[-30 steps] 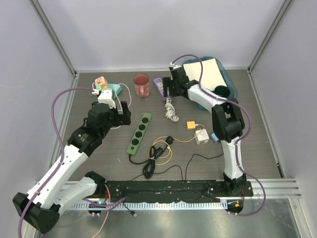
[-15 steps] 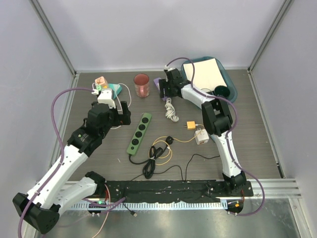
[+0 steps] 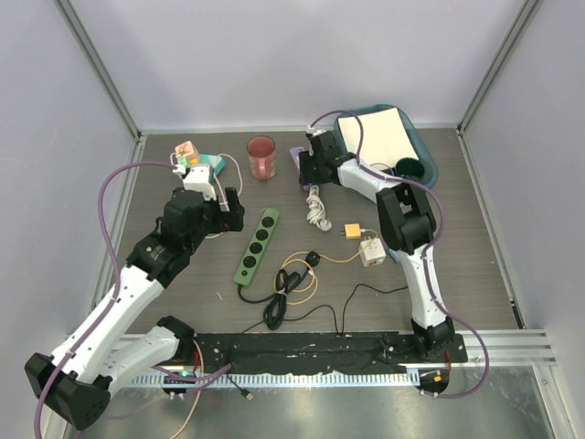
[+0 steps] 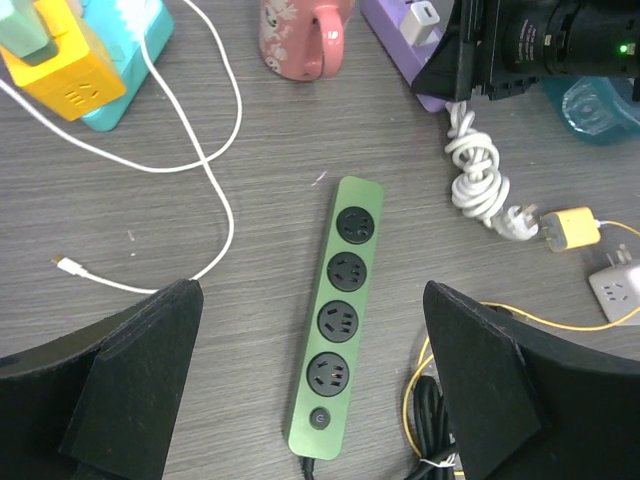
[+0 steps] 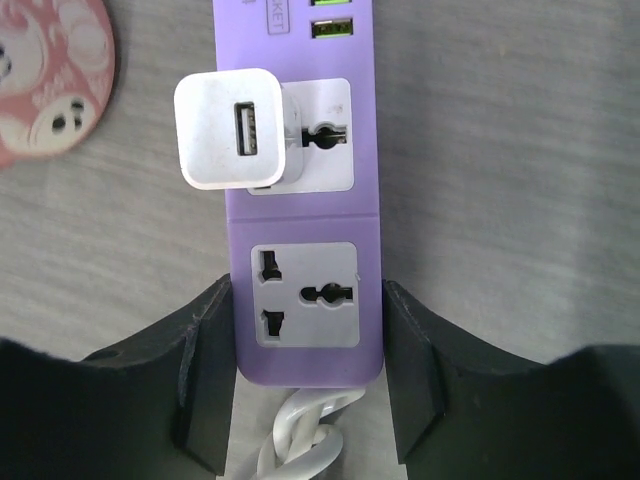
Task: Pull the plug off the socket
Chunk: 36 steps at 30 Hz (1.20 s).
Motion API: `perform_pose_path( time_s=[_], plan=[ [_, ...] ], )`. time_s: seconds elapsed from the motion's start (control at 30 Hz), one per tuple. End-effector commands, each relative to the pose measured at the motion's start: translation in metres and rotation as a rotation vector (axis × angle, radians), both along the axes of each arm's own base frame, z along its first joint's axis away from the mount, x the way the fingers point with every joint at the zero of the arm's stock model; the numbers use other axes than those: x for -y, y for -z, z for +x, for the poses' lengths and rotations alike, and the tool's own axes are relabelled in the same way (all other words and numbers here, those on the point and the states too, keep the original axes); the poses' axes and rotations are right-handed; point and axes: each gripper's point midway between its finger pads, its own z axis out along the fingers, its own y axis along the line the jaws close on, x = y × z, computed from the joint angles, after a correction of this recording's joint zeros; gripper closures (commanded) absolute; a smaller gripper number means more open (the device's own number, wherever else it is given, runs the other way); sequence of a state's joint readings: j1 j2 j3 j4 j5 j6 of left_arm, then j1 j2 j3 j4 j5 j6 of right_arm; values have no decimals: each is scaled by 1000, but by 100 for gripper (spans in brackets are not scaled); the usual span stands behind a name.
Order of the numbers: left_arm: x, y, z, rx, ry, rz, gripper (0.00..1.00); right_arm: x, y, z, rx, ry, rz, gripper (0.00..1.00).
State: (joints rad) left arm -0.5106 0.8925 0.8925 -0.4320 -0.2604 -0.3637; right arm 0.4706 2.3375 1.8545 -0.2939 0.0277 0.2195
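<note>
The plug (image 3: 371, 252), a white charger, sits in an outlet of the purple strip. All four of the green strip's outlets are bare. The left gripper (image 4: 310, 390) hovers over it, jaws wide. The right gripper (image 5: 308, 365) is closed on the near end of the purple strip (image 5: 300, 225), which carries the white charger (image 5: 230, 130).

Smooth purple plastic socket (image 4: 337, 318); matt grey woodgrain table (image 4: 120, 210).
</note>
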Motion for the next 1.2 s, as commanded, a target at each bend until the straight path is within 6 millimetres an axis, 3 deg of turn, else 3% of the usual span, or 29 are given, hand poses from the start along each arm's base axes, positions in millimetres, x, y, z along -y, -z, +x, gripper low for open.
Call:
perform_pose_path(
  time_s=[0.0,0.1,0.17,0.23,0.3,0.33,0.37,0.43,0.47,0.53,0.7,0.73,0.77,0.8,0.9,0.97,1.17],
  plan=[
    [26,-17,2,50,105,-93,4,-6,-103,-19,134,-25,163,99],
    [44,-22,-1,55,195,-132,5,-9,-145,-38,190,-58,270,99],
    [49,-24,0,57,214,-152,6,-14,-160,-52,200,-103,316,99],
    [55,-36,0,78,235,-183,5,-14,-191,-62,252,-124,373,99],
    [64,-49,1,94,271,-217,5,-14,-191,-77,238,-143,403,99],
    [67,-54,1,100,281,-232,5,-14,-211,-83,271,-147,445,99],
    [71,-59,1,101,294,-258,4,-13,-201,-93,242,-150,456,99],
    [85,-71,0,121,358,-307,4,-17,-229,-108,287,-188,546,99],
    [92,-74,-2,122,393,-334,4,-14,-219,-118,267,-191,558,99],
    [104,-76,0,119,443,-379,4,-17,-234,-132,307,-235,623,99],
    [127,-78,13,108,507,-474,4,-13,-244,-166,349,-322,664,99],
    [130,-69,19,83,502,-468,4,-12,-243,-171,344,-330,663,99],
    [130,-74,26,98,489,-459,4,-9,-236,-174,344,-332,642,99],
    [128,-67,31,66,461,-434,5,-4,-241,-179,371,-332,631,99],
    [119,-58,54,18,364,-358,5,10,-226,-184,393,-320,547,99],
    [120,-67,64,21,350,-355,5,15,-212,-187,371,-311,504,99],
    [121,-80,86,45,288,-364,5,7,-211,-201,402,-376,469,99]
  ],
)
